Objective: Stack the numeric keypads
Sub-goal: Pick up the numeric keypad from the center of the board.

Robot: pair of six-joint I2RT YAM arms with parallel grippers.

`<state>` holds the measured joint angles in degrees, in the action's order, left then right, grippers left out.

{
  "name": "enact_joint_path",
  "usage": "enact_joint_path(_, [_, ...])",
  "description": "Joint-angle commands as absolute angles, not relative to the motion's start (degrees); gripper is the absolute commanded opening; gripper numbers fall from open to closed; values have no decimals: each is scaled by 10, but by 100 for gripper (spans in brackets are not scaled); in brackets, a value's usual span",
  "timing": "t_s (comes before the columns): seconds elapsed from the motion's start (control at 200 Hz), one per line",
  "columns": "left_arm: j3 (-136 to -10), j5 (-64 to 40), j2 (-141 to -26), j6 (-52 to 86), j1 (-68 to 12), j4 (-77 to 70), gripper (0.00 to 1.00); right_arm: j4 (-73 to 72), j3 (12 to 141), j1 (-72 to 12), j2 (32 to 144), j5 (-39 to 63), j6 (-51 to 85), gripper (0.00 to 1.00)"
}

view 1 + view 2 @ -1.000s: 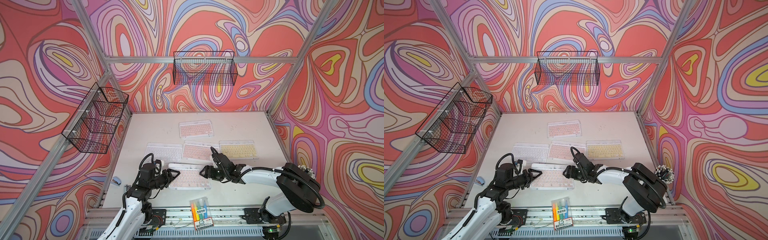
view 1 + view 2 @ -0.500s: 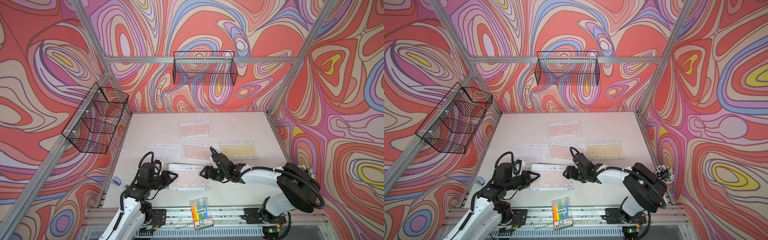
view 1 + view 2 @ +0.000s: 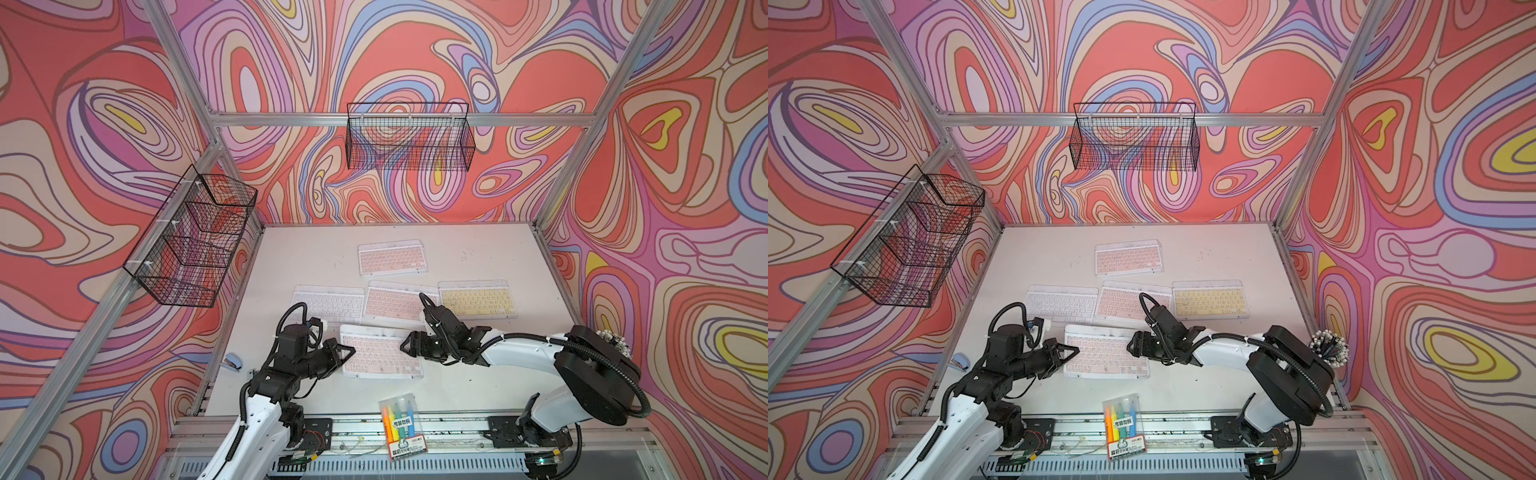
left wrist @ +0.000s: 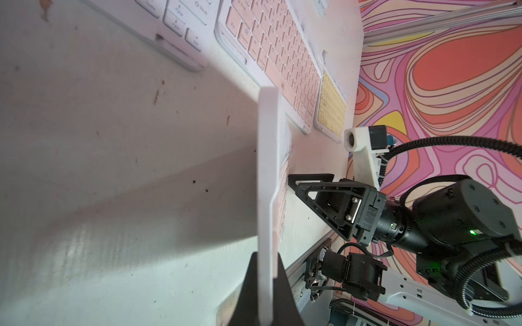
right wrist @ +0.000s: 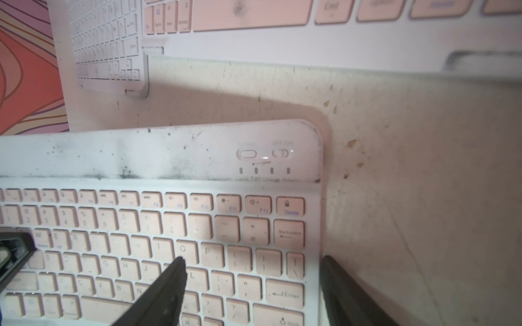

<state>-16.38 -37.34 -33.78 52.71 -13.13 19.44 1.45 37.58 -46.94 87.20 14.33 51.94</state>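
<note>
Keyboards (image 3: 398, 301), five in view, lie on a white tabletop (image 3: 478, 374) that is scuffed and dotted with small brown marks. Three sit in a row across the middle, with neighbouring edges touching or nearly touching: a white keyboard (image 3: 326, 303), a middle pink keyboard (image 3: 1133, 300) and a yellow keyboard (image 3: 478, 299). A far pink keyboard (image 3: 392, 257) lies alone nearer the back wall. A near pink keyboard (image 3: 380, 351) lies closest to the robot, between the two arms.

The left gripper (image 3: 348, 355) has its jaws pressed onto the near pink keyboard's left short edge. The left wrist view shows the thin white slab pinched edge-on between two black fingers (image 4: 248, 282). The right gripper (image 3: 406, 345) has its jaws spread at the opposite short edge. In the right wrist view one finger is over the keys and the other is just outside the frame; contact cannot be told.

Walls (image 3: 415, 62) on three sides carry swirling coral, pink, lilac, blue and yellow bands, framed by aluminium bars (image 3: 291, 119). A black wire basket (image 3: 409, 137) hangs on the back wall and a tiered one (image 3: 195, 237) on the left wall. A clear pack of coloured markers (image 3: 402, 428) rests across the table's front edge and the metal rail (image 3: 457, 428). A small blue object (image 3: 232, 363) sits at the left edge.
</note>
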Motion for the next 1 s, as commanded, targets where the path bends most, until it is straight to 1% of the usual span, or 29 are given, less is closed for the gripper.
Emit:
enact_joint_path(0.0, [-174,-368,-348,526,-133,185,0,7,391,-472,853,144,521,76])
enact_joint_path(0.18, [-194,-382,-351,533,-133,181,0,14,405,-472,834,151,520,76])
enact_joint_path(0.331, [-219,-361,-308,542,-133,199,0,54,425,-472,796,143,500,75])
enact_joint_path(0.536, [-238,-337,-274,561,-133,203,0,148,465,-472,730,91,477,74])
enact_joint_path(0.706, [-259,-350,-285,578,-133,185,0,198,471,-467,667,25,456,73])
enact_joint_path(0.856, [-289,-357,-307,581,-132,174,0,221,486,-444,633,23,411,72])
enact_joint_path(0.956, [-320,-370,-345,583,-133,155,0,266,532,-422,633,22,381,73])
enact_joint_path(0.997, [-328,-379,-365,584,-133,126,0,280,550,-409,637,33,368,73])
